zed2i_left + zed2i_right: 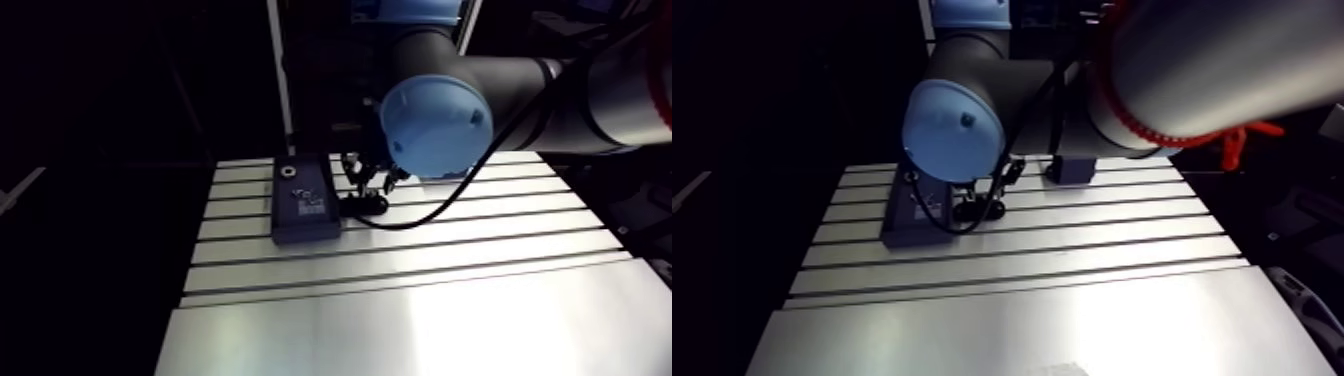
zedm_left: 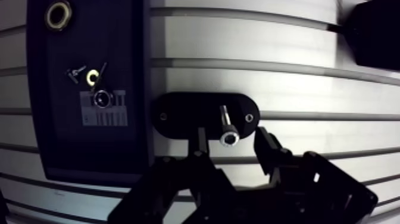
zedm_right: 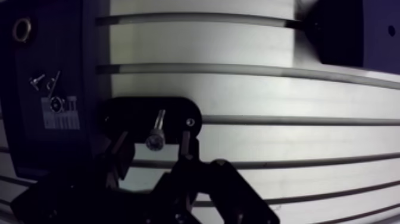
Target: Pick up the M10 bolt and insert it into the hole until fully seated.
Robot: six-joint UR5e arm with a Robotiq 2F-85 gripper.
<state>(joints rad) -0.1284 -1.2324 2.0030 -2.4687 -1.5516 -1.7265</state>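
Observation:
A silvery socket-head bolt (image 2: 227, 127) stands in a black oval holder (image 2: 178, 116) on the slotted table (image 2: 250, 47). My gripper (image 2: 233, 142) is low over the holder and open, one finger on each side of the bolt's head with a small gap on both sides. Beside the holder lies a dark shallow tray with a large ring (image 2: 58, 15), a small brass ring, screws and a round metal part lying loose in it by a white label. In the arm view the gripper (image 1: 368, 182) hangs just right of that tray (image 1: 305, 208).
A dark block (image 2: 372, 30) sits on the table ahead of the gripper, on the side away from the tray. Long slots (image 1: 400, 250) run across the table. The smooth near part of the table (image 1: 420, 330) lies in front.

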